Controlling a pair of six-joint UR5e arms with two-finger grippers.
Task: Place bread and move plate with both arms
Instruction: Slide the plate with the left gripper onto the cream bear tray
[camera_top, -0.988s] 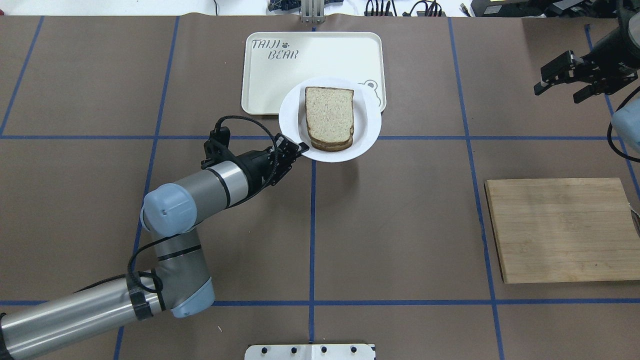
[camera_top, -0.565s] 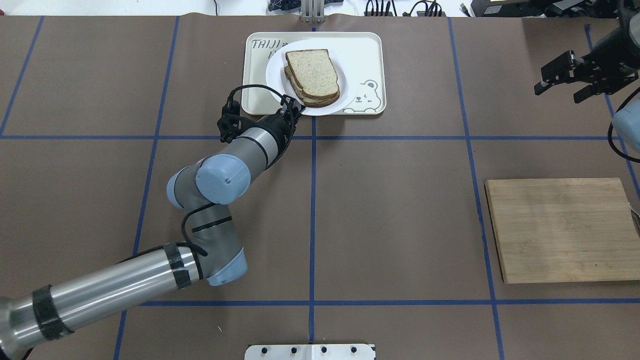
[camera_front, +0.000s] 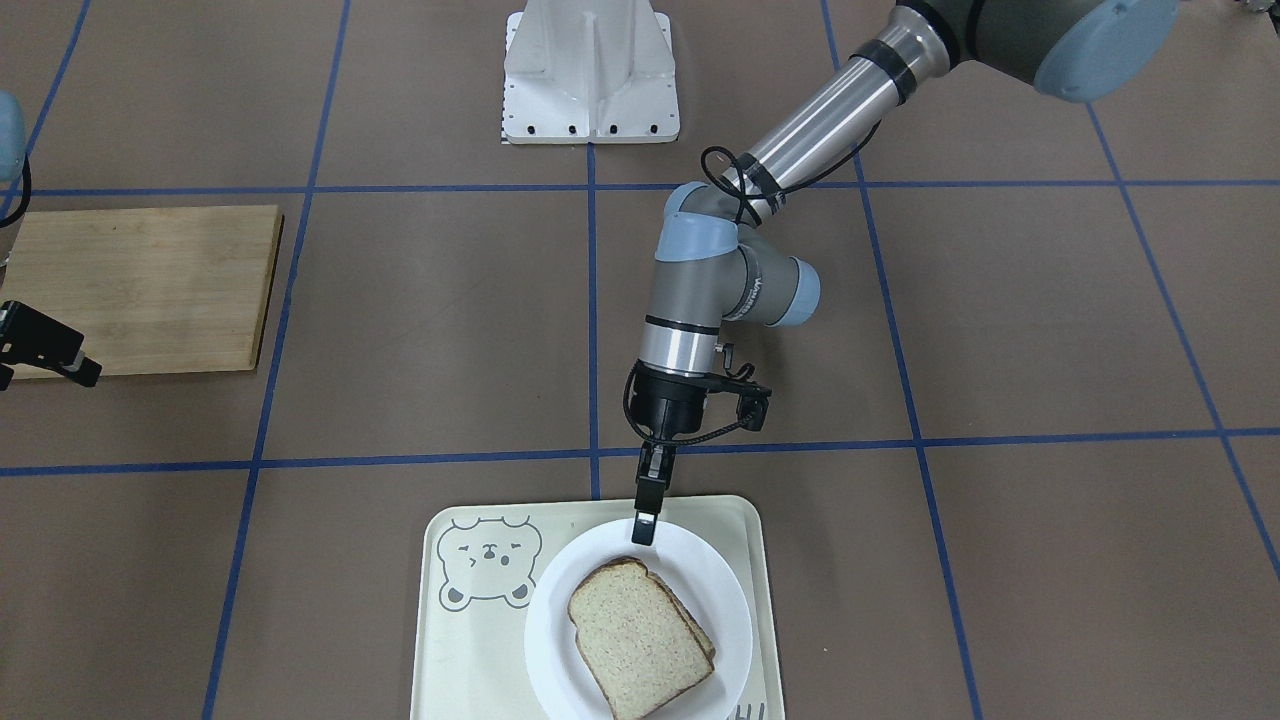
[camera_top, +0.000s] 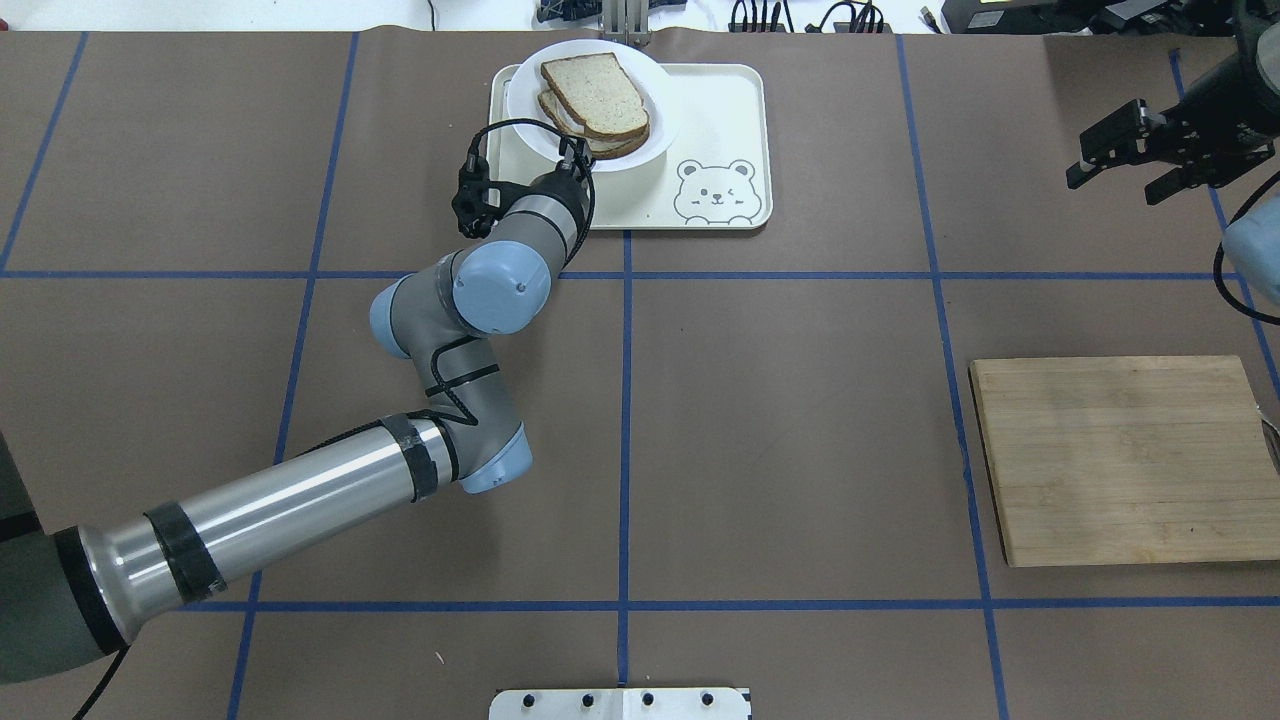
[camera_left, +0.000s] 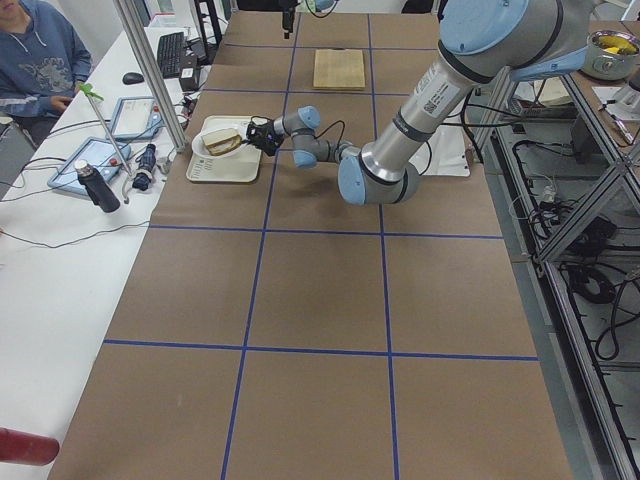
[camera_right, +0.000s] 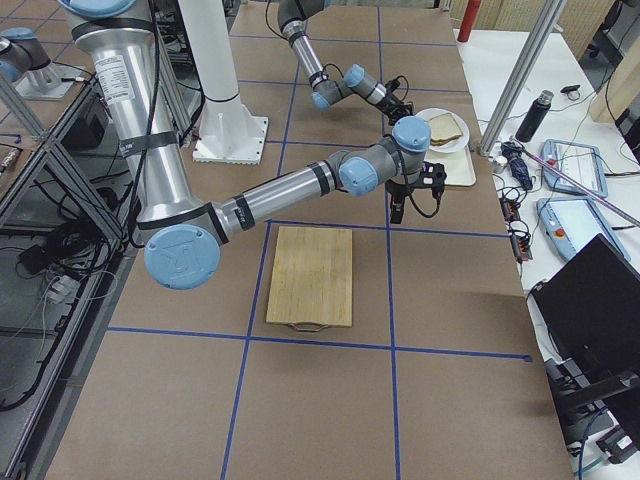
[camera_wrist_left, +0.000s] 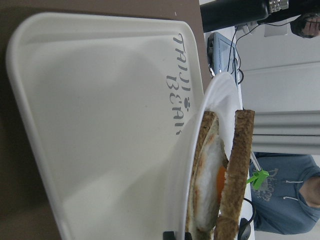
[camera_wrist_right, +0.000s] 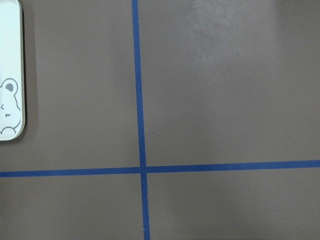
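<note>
The white plate (camera_top: 523, 105) is held a little above the far left part of the cream tray (camera_top: 720, 130). The plain bread (camera_top: 595, 90) lies on top of an egg-topped slice (camera_wrist_left: 206, 192) on the plate. My left gripper (camera_top: 572, 152) is shut on the plate's near rim; it shows in the front view (camera_front: 643, 522) too, with the plate (camera_front: 725, 585) and the bread (camera_front: 635, 645). In the left wrist view the plate's rim (camera_wrist_left: 210, 115) and the bread (camera_wrist_left: 236, 170) are seen edge-on. My right gripper (camera_top: 1118, 162) is open and empty at the far right.
A wooden cutting board (camera_top: 1120, 460) lies at the right, also seen in the front view (camera_front: 140, 290). A white stand (camera_front: 590, 70) is at the robot's side of the table. The right wrist view shows blue tape lines and the tray's corner (camera_wrist_right: 10, 75).
My left arm has carried the plate with the bread away from the robot, from the tray's near edge to above its far left part. The right arm has not moved.
</note>
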